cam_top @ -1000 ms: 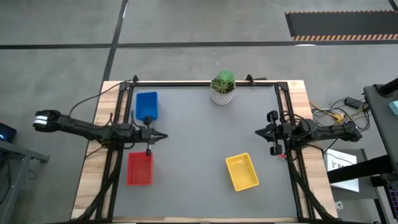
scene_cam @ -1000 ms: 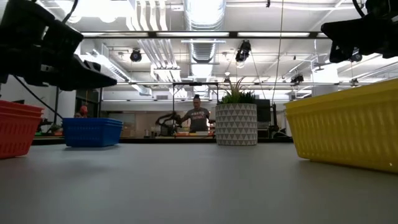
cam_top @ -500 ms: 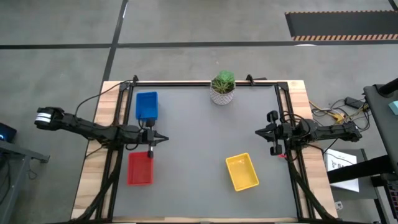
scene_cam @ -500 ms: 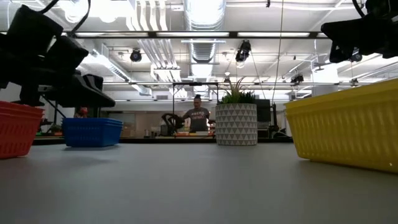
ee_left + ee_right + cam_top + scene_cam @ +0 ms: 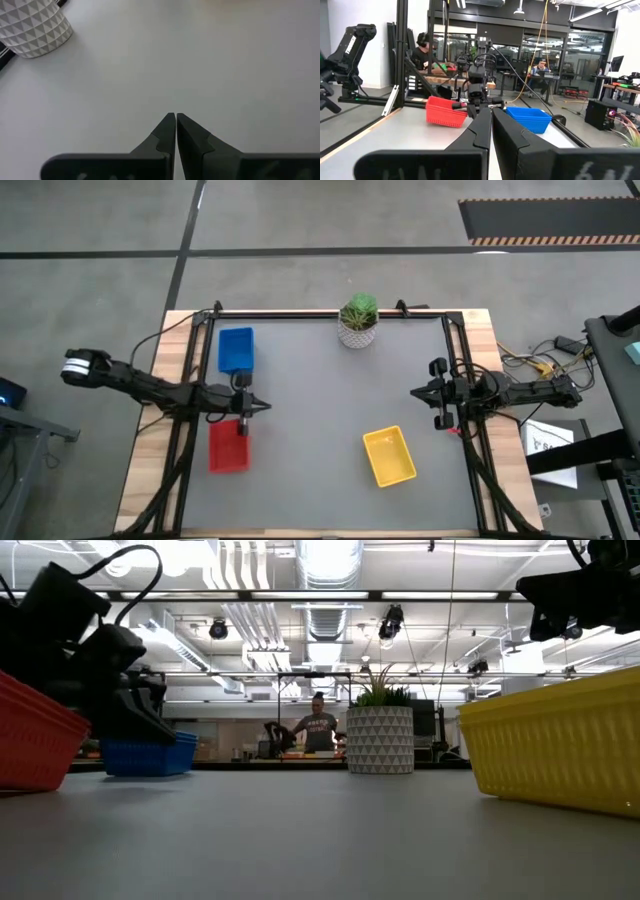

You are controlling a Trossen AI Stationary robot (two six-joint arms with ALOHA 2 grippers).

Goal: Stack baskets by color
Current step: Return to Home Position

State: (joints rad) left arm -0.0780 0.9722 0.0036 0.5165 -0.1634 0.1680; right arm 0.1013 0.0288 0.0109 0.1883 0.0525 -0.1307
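Note:
Three baskets are on the grey table: a blue basket (image 5: 236, 349) at the far left, a red basket (image 5: 228, 446) at the near left and a yellow basket (image 5: 389, 457) right of centre. The red basket (image 5: 35, 740) sits tilted in the low view. My left gripper (image 5: 264, 406) is shut and empty, slanting down over bare table just past the red basket's far end. The arm behind the fingers lies over that end; whether it touches the basket, I cannot tell. My right gripper (image 5: 413, 392) waits shut at the right edge.
A white patterned pot with a green plant (image 5: 358, 322) stands at the middle of the far edge. Black frame rails (image 5: 330, 314) run along the table's far, left and right sides. Bare table lies between the baskets. A person shows in the room beyond.
My left gripper has sunk toward the table and tipped its fingertips further down, staying shut. The red basket, level before, now stands tilted in the low view and has shifted slightly on the table.

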